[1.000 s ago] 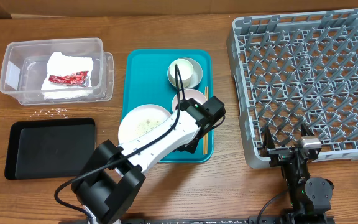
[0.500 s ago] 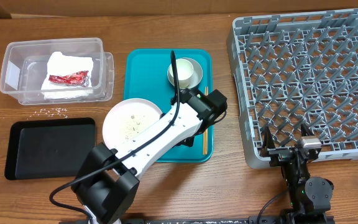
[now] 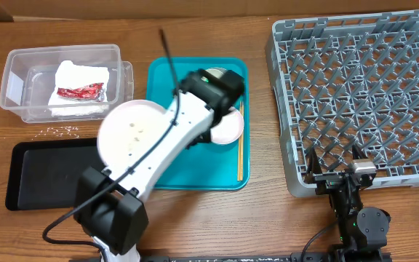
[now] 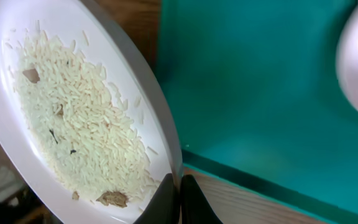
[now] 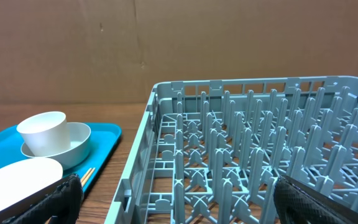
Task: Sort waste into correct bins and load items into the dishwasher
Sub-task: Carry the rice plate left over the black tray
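Left gripper (image 4: 180, 193) clenched on rim of plate (image 3: 131, 131) — thin edge pinch, nothing more.
Plate lifted, hanging over left edge of teal tray (image 3: 195, 178) and bare table, near black tray (image 3: 20, 175).
Rice scraps (image 4: 86, 124) spread loose across plate face.
Judgement: keep plate level until fully above black tray, then tip slowly toward its middle — fast tilt likely scatters grains beside those on table (image 3: 58, 131).
Grip looks shallow; avoid jerks.
Right gripper (image 3: 334, 171) spread wide, empty, by dish rack (image 3: 355, 87).
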You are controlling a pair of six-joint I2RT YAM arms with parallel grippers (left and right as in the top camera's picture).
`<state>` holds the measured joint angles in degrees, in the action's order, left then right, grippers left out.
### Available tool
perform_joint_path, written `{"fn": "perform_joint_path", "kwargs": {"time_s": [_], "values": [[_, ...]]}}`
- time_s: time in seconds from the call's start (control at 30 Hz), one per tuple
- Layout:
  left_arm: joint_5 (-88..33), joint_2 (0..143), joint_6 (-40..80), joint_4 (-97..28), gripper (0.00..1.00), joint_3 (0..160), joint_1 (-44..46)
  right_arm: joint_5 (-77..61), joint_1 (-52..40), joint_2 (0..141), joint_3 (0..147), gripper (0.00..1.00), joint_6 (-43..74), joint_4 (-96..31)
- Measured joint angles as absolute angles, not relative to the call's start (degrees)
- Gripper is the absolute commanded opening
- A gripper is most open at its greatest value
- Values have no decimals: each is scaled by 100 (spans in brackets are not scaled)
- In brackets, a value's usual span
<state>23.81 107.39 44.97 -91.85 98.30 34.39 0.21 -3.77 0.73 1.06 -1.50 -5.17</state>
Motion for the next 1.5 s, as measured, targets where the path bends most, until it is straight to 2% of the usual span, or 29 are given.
{"fn": "perform_joint_path", "kwargs": {"time_s": [0.2, 0.63, 1.1, 1.5], "values": [[2383, 10739, 4954, -9638, 4, 9830, 2486, 21, -377, 73, 106, 100, -150, -517], [2163, 10739, 5081, -9515, 4, 9830, 659, 21, -377, 73, 106, 100, -150, -517], [1011, 10739, 3972, -8718, 4, 9830, -972, 21, -377, 73, 106, 100, -152, -517], [-696, 10739, 2998, -8361, 4, 9830, -2139, 23, -377, 73, 106, 100, -152, -517]]}}
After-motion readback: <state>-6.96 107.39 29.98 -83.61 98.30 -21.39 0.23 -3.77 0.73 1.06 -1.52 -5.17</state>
